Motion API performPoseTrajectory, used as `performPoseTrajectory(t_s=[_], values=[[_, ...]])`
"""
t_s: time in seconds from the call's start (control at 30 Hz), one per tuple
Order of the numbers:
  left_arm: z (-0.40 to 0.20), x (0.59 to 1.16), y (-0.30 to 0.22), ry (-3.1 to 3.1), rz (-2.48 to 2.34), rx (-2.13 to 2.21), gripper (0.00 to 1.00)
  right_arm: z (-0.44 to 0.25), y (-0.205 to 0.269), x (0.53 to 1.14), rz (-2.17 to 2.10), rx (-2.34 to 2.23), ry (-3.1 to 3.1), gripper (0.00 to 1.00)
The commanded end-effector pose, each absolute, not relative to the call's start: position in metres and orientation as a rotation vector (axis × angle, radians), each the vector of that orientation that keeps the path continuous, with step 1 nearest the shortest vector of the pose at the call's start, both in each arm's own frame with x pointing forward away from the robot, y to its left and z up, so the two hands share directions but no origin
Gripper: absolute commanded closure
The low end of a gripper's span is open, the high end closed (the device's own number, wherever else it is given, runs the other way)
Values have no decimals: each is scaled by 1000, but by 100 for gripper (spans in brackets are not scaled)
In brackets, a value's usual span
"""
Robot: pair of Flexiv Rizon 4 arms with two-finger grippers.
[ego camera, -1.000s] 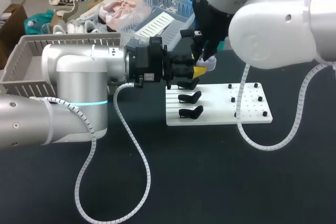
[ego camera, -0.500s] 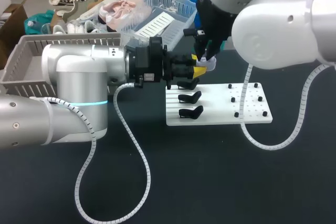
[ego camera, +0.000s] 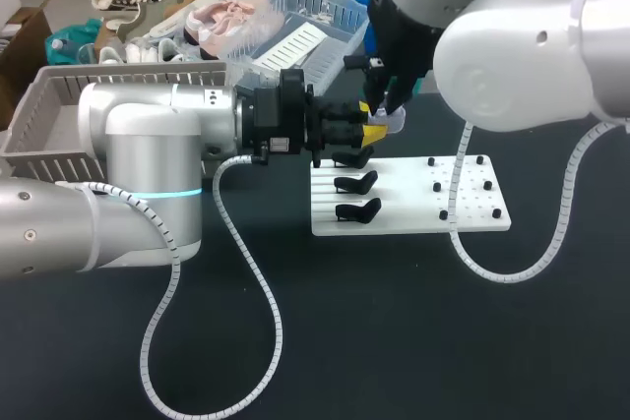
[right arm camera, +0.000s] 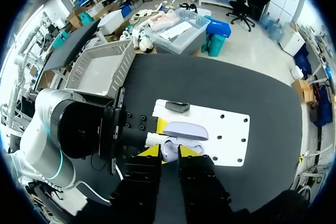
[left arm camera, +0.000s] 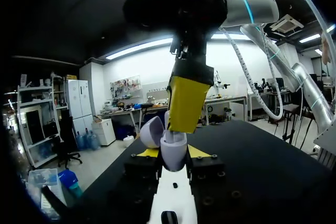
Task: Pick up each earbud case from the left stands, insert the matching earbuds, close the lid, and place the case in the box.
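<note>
My left hand (ego camera: pixel 369 131) is clamped on a pale lavender earbud case (left arm camera: pixel 173 148), one yellow tip on each side of its body. It holds the case in the air above the far end of a flat white board with rows of holes (ego camera: pixel 477 215). The case's rounded lid (left arm camera: pixel 152 131) stands open, tipped back to one side. My right hand (left arm camera: pixel 181 124) comes down from above and sits right at the open mouth of the case. It is nearly closed and most likely holding something. The board lies on the dark worktop (ego camera: pixel 394 331). On its left half are small black curved stands (ego camera: pixel 356 182), one behind another, with the nearest (ego camera: pixel 358 210) close to the board's front edge. Short black pegs (ego camera: pixel 436 187) dot its right half. A grey slotted plastic basket (ego camera: pixel 44 95) sits at the worktop's far left, behind my left arm.
</note>
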State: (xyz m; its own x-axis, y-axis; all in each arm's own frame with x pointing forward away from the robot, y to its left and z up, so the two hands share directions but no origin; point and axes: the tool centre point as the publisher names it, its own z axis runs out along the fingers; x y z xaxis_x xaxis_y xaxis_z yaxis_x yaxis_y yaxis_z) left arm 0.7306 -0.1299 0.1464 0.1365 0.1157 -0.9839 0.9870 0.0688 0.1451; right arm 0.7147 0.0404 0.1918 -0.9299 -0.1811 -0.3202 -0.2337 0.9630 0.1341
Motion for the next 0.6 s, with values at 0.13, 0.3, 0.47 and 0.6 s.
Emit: performPoseTrajectory(t_s=[0.13, 0.3, 0.47, 0.6], values=[[146, 731, -130, 1217, -994, 1294, 100, 187, 40, 713, 241, -298, 2811, 100], [146, 731, -130, 1217, -994, 1294, 100, 186, 40, 713, 237, -300, 2815, 100], [146, 731, -130, 1217, -994, 1294, 100, 185, 39, 714, 237, -301, 2817, 100], [146, 731, -130, 1217, -994, 1294, 100, 184, 40, 714, 238, -303, 2824, 65]])
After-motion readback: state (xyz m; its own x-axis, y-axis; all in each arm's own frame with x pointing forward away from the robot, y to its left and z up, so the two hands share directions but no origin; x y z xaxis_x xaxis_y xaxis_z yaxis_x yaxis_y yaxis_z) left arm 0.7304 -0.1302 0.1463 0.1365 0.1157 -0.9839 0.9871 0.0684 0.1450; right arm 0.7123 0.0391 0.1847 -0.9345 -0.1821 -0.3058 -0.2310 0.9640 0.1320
